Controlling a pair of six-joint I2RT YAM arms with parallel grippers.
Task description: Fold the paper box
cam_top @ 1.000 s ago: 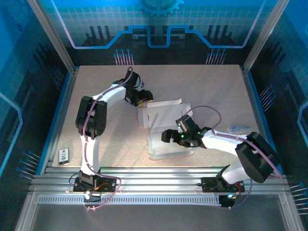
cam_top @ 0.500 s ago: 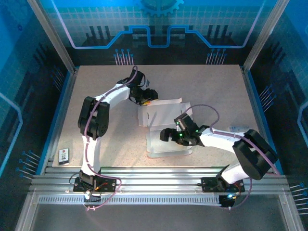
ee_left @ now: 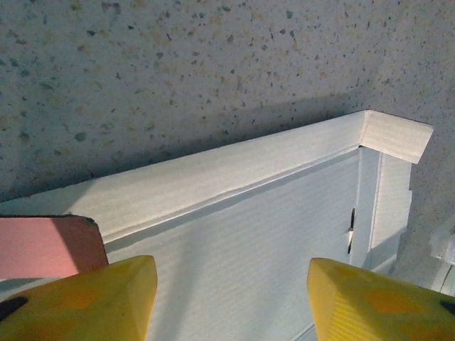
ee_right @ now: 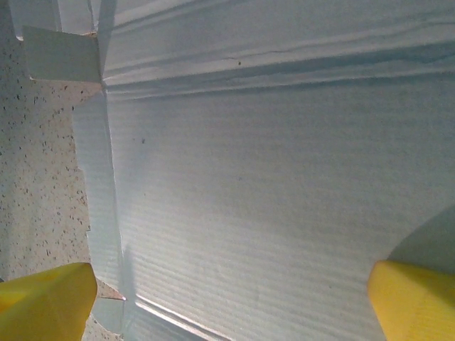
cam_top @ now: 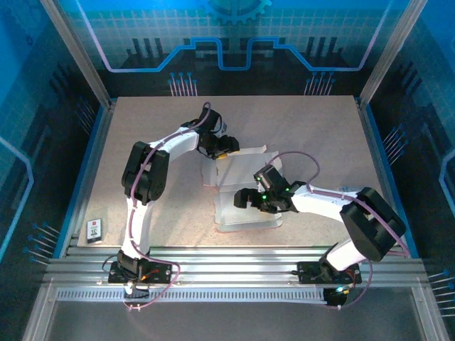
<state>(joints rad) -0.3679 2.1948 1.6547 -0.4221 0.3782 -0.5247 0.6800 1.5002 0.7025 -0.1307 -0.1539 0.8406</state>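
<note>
The paper box (cam_top: pixel 236 172) lies unfolded at mid-table, its pale whitish inner side up, with raised flaps along its far edge. My left gripper (cam_top: pixel 225 148) hovers open over the sheet's far-left corner. In the left wrist view its yellow fingertips (ee_left: pixel 114 298) stand apart over the ribbed sheet (ee_left: pixel 249 241), with a folded-up flap (ee_left: pixel 394 136) ahead and a pink patch (ee_left: pixel 43 245) at the left. My right gripper (cam_top: pixel 244 199) is open wide over the sheet's near half. The right wrist view has its fingertips (ee_right: pixel 50 302) straddling the flat panel (ee_right: pixel 270 177) with nothing held.
A small dark card (cam_top: pixel 95 228) lies near the front-left corner of the table. A pale clear item (cam_top: pixel 352 190) sits at the right side. Blue rails (cam_top: pixel 91 160) border the speckled tabletop (cam_top: pixel 298 128), and metal slats run along the near edge.
My left arm has swung right, bringing its gripper from beside the sheet's far-left corner to over it. My right gripper has crept slightly left, still over the sheet.
</note>
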